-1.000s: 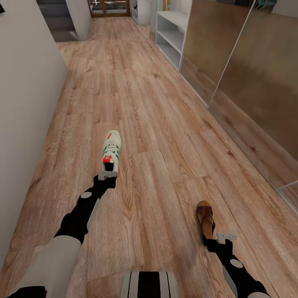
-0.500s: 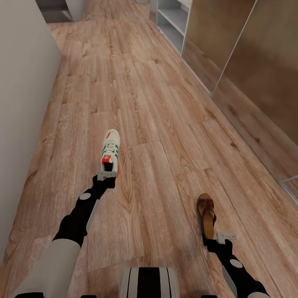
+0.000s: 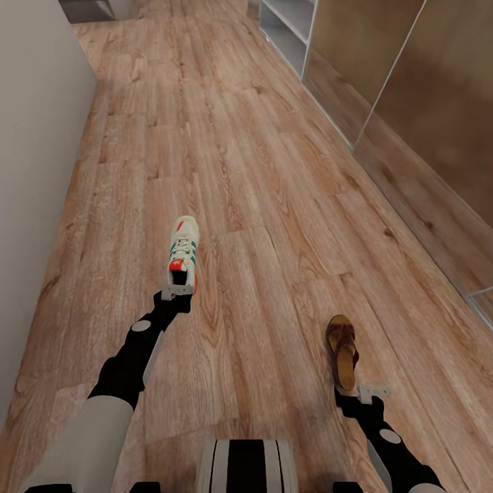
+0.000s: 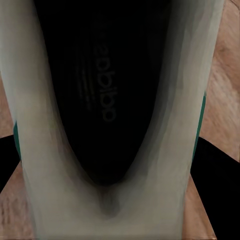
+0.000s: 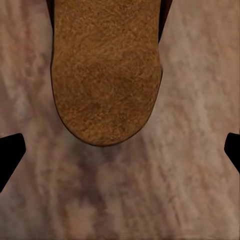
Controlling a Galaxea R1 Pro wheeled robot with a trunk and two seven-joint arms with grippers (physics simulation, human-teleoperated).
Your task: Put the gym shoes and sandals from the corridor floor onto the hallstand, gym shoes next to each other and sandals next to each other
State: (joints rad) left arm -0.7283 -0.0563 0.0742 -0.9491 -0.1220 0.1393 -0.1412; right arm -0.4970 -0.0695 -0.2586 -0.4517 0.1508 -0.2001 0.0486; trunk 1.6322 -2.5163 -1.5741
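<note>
One gym shoe [image 3: 183, 250], white with green stripes and a red-orange tongue, hangs heel-first from my left gripper [image 3: 178, 290], which is shut on its heel. Up close, its dark insole [image 4: 107, 100] sits between my black fingers [image 4: 217, 185]. One brown sandal [image 3: 342, 349] lies on the corridor floor [image 3: 260, 171], its heel just ahead of my right gripper [image 3: 368, 392]. In the right wrist view the tan heel [image 5: 107, 65] lies beyond the widely spread fingertips [image 5: 10, 155], so that gripper is open. The white hallstand [image 3: 291, 27] stands far ahead on the right.
A pale wall [image 3: 34, 171] runs close along my left. Brown glossy wall panels [image 3: 424, 103] line the right side nearer than the hallstand. My own base [image 3: 246, 465] shows at the bottom edge. Wood planking stretches ahead between the two walls.
The whole view has shifted: floor and hallstand slid toward the top of the picture. The gym shoe stayed fixed in my left gripper. The sandal now lies slightly farther ahead of the right gripper.
</note>
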